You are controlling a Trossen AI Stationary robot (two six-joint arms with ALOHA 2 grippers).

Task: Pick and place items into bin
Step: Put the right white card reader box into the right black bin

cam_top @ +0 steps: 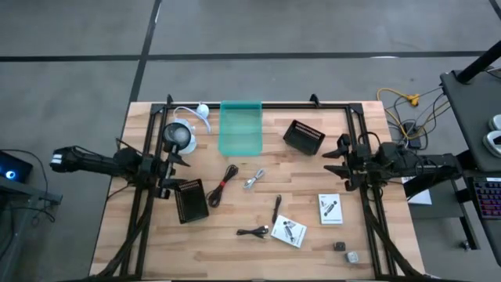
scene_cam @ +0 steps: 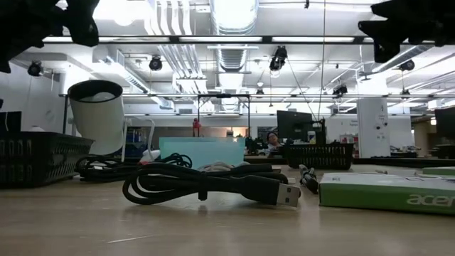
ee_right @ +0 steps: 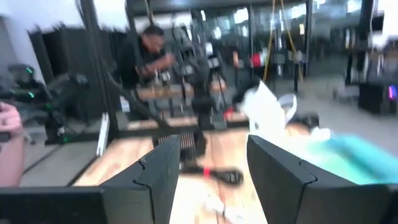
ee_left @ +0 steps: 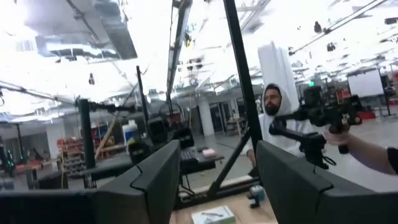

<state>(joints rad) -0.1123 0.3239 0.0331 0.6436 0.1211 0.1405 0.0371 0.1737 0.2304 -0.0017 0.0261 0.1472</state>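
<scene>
In the high view a teal bin point(cam_top: 240, 128) stands near the table's far edge. The loose items lie on the wood nearer me: a black cable with red point(cam_top: 225, 184), a bundled white cable point(cam_top: 254, 179), a black stick point(cam_top: 277, 209), a second black cable point(cam_top: 253, 231), two white printed boxes point(cam_top: 288, 230) point(cam_top: 330, 209) and tiny grey blocks point(cam_top: 347, 251). My left gripper point(cam_top: 172, 163) hovers open over the table's left side. My right gripper point(cam_top: 338, 160) hovers open over the right side. The two point toward each other, and neither touches anything.
A black mesh basket point(cam_top: 304, 137) sits right of the bin, and another point(cam_top: 192, 200) lies by my left gripper. A white lamp-like object point(cam_top: 178, 135) with a cord stands left of the bin. A black frame borders the table. A person point(ee_left: 277, 115) stands beyond it.
</scene>
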